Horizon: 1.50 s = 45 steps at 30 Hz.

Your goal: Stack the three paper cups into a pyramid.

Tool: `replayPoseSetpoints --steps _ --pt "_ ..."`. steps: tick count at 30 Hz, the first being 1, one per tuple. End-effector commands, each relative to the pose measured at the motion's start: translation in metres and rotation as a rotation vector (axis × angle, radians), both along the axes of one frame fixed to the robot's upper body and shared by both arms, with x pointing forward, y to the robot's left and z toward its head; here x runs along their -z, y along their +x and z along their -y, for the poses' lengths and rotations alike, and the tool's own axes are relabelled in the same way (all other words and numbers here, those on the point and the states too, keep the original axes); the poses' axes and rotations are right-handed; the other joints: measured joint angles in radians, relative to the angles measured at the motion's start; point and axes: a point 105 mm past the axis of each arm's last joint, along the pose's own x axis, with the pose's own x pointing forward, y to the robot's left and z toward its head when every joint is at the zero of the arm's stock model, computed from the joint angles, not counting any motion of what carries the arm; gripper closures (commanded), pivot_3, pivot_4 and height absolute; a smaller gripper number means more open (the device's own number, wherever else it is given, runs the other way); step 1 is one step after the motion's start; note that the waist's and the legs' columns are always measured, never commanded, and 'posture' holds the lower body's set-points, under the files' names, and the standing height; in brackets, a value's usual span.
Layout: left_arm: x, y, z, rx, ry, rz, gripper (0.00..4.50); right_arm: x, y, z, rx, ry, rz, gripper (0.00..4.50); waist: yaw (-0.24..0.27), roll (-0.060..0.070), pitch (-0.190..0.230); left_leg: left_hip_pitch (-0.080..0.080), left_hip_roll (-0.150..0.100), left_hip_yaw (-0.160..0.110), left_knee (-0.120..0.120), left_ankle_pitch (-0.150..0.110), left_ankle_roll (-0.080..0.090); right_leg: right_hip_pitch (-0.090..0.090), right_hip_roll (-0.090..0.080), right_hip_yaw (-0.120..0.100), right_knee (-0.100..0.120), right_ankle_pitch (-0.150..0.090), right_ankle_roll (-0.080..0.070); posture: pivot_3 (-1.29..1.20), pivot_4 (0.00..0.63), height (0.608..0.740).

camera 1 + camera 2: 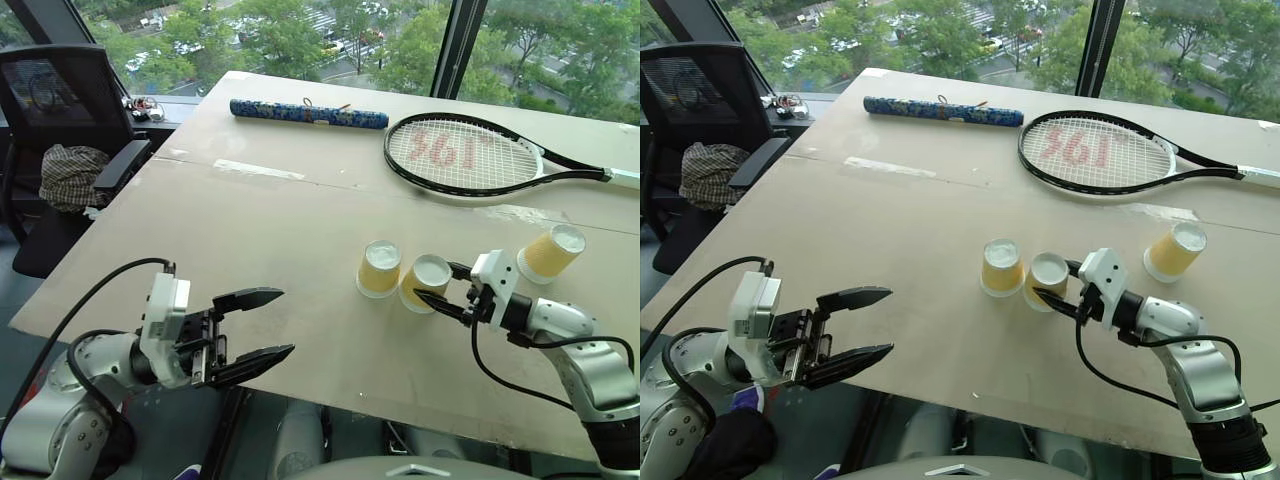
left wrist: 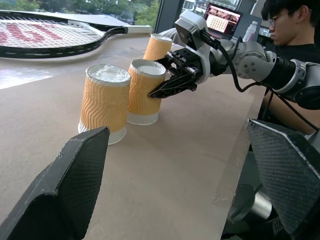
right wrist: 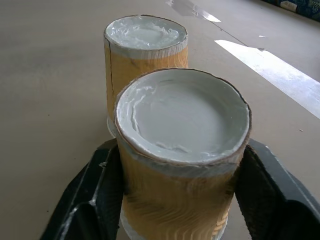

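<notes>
Your wide beige tabletop (image 1: 300,230) sits before tall windows. The right gripper (image 1: 447,297) has its black fingers set either side of the middle yellow-orange paper cup (image 1: 427,282); you cannot tell whether they press it. That cup stands inverted, axis upright, just beside a second (image 1: 379,267); the third (image 1: 552,252) stands well apart. The left gripper (image 1: 250,325) hangs spread wide, empty.

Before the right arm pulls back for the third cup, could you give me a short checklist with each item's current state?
1. Two base cups upside down on the table, left cup beside middle cup: ok.
2. Base cups touching: cannot tell.
3. Right gripper free of the middle cup: not ok, fingers flank it.
4. Third cup within the right arm's reach: ok.
5. Left gripper open, away from the cups: ok.
</notes>
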Motion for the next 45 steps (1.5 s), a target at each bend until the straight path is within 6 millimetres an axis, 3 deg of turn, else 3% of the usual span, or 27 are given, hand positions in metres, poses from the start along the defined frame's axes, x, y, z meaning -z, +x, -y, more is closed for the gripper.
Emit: replayPoseSetpoints --steps 1,4,9,13,17,20,29,42,44,45 --pt "-0.009 -0.001 0.005 0.013 0.001 0.05 0.0 -0.006 -0.002 0.005 -0.016 -0.034 0.061 0.03 0.0 0.0 0.0 0.0 0.0 0.0 0.0 0.0 0.0 0.0 0.0 0.0 0.0 0.0 0.0 0.0 0.15 0.74" --pt "-0.011 0.0 0.007 0.018 -0.005 0.052 0.0 -0.018 -0.007 0.012 -0.027 -0.01 0.084 0.03 0.0 0.0 0.0 0.0 0.0 0.0 0.0 0.0 0.0 0.0 0.0 0.0 0.0 0.001 0.001 0.0 0.15 0.74" --pt "-0.016 0.003 0.013 0.048 -0.016 0.06 0.0 -0.059 -0.017 0.024 -0.029 0.135 0.088 0.03 0.004 0.0 0.0 0.0 0.0 0.0 0.0 0.0 0.0 0.0 0.0 0.0 0.0 0.001 0.002 0.0 0.15 0.74" --pt "-0.023 0.008 0.019 0.071 -0.031 0.082 0.0 -0.085 0.002 0.056 0.164 0.19 0.166 0.03 0.004 0.0 0.0 0.0 0.0 0.0 0.0 0.0 0.0 0.0 0.0 0.0 0.0 0.001 0.002 0.0 0.15 0.74" --pt "-0.025 0.011 0.022 0.081 -0.038 0.089 0.0 -0.073 0.038 0.107 0.516 0.018 0.244 0.03 0.001 0.0 0.0 0.0 -0.001 0.0 0.0 0.0 0.0 0.0 0.001 0.0 0.0 0.001 0.002 0.0 0.15 0.74" --pt "-0.025 0.01 0.023 0.088 -0.034 0.087 0.0 -0.071 0.046 0.126 0.66 0.0 0.271 0.03 0.001 0.001 0.001 0.0 -0.001 0.001 0.0 0.0 0.0 0.0 0.001 0.001 0.0 0.001 0.002 0.0 0.15 0.74" --pt "-0.025 0.01 0.021 0.083 -0.022 0.09 0.0 -0.059 0.044 0.148 0.885 0.04 0.261 0.03 -0.001 0.001 0.001 0.0 -0.001 0.001 -0.001 0.0 -0.001 0.0 0.001 0.001 0.0 0.001 0.002 0.0 0.15 0.74" --pt "-0.024 0.01 0.023 0.081 -0.022 0.092 0.0 -0.034 0.042 0.17 1.029 0.154 0.127 0.03 -0.001 0.002 0.001 0.0 -0.001 0.001 -0.001 0.0 -0.001 0.0 0.001 0.001 0.0 0.001 0.002 0.0 0.15 0.74" --pt "-0.024 0.01 0.023 0.081 -0.02 0.093 0.0 -0.026 0.042 0.172 1.039 0.193 0.084 0.56 -0.002 0.001 0.001 0.0 -0.001 0.001 -0.001 0.0 -0.001 0.0 0.001 0.001 0.0 0.001 0.002 0.0 0.15 0.74" --pt "-0.024 0.01 0.022 0.081 -0.018 0.094 0.0 -0.026 0.043 0.172 1.035 0.201 0.088 1.04 -0.002 0.001 0.001 0.0 -0.001 0.001 -0.001 0.0 -0.001 0.0 0.001 0.001 0.0 0.001 0.002 0.0 0.15 0.74"
